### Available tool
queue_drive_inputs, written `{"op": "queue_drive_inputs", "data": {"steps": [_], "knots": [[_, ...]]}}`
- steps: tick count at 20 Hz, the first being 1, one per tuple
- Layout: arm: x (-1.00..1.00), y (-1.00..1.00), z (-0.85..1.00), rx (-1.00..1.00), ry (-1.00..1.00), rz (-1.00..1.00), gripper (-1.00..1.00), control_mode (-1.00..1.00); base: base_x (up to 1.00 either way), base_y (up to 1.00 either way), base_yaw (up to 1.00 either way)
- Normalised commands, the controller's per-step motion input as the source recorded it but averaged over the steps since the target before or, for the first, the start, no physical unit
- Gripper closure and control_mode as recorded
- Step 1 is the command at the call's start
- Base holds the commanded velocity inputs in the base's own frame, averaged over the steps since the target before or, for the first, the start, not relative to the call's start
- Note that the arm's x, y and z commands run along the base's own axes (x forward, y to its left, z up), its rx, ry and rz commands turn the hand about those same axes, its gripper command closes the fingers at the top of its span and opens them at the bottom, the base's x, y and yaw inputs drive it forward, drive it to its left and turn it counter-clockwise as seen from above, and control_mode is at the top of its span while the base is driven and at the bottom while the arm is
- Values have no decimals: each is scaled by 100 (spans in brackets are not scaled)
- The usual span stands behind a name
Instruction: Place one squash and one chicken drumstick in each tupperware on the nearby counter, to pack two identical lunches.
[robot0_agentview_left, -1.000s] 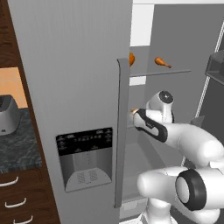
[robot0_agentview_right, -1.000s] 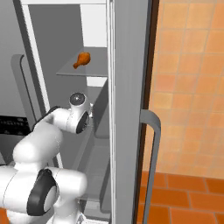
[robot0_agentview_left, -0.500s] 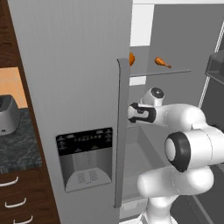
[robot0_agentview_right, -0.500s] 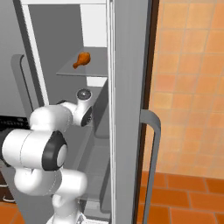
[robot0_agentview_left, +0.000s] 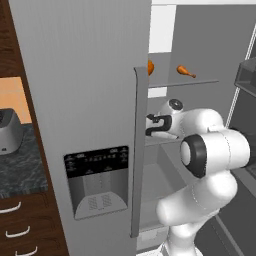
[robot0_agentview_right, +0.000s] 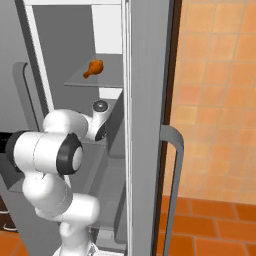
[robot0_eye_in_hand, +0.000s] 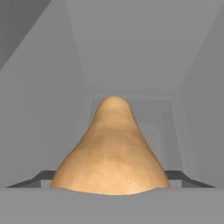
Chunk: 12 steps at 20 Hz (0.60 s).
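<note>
- Since the earlier frames the arm has folded and swung left, so the hand now reaches under the upper shelf of the open fridge (robot0_agentview_left: 80, 75); the camera and the fridge have not shifted.
- Largest is the fridge itself: its grey door with the dispenser panel stands at the left of the left base view, and the arm goes into the open compartment behind the door edge.
- At the far left of that view the counter (robot0_agentview_left: 20, 167) carries a grey toaster; I see no tupperware in these pictures.
- On the upper shelf (robot0_agentview_right: 97, 80) lies one chicken drumstick (robot0_agentview_left: 185, 71), and a second orange piece (robot0_agentview_left: 150, 67) shows at the door edge, half hidden.
- The gripper (robot0_agentview_left: 151, 125) sits one level below that shelf and points to the left, deeper behind the door.
- In the hand view a tan squash (robot0_eye_in_hand: 112, 151) is straight ahead and very close, broad end toward the hand and narrow end pointing away, so its long axis runs along the reach.
- Fingertips are hidden, so I cannot tell if the jaws are spread or already hold the squash.
- My judgement: the coming move is to close on the broad end, with no sideways correction.
</note>
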Motion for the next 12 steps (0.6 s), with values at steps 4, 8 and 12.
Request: {"op": "queue_drive_inputs", "data": {"steps": [4, 8, 12], "knots": [[-96, -2, 23, 0, -10, 4, 100, -100, 0, 0, 0], [-100, -2, 64, 0, 0, 0, 100, -100, 0, 0, 0], [-99, -1, 87, 0, 0, 0, 100, -100, 0, 0, 0]]}}
